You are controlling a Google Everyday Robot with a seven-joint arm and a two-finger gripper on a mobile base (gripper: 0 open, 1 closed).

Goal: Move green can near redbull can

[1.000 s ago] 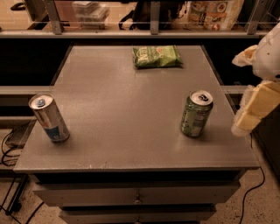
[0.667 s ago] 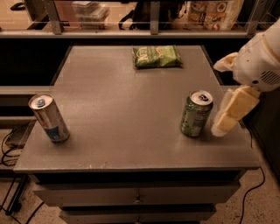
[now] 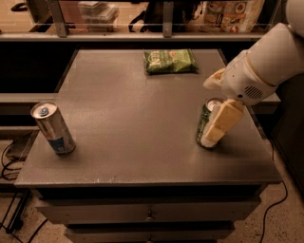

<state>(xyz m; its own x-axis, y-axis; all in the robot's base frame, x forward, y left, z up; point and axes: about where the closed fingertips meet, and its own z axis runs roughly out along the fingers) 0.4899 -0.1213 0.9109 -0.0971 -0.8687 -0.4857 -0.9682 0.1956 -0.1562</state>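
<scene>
The green can [image 3: 202,120] stands upright at the right side of the grey table [image 3: 133,118]. My gripper [image 3: 209,113] has come in from the right and is open around it. One cream finger [image 3: 221,122] lies across the can's front and right side, hiding much of it. The other finger [image 3: 213,79] sits behind the can. The can rests on the table. The redbull can [image 3: 52,128], slim, silver and blue, stands upright near the table's left front corner, far from the green can.
A flat green snack bag [image 3: 170,60] lies at the back middle of the table. A shelf rail with packaged goods [image 3: 228,12] runs behind the table. Drawers [image 3: 147,211] sit below the front edge. Cables [image 3: 9,156] trail on the floor at the left.
My gripper has moved left from the table's right edge and now straddles the green can. Both cans and the bag have stayed in place.
</scene>
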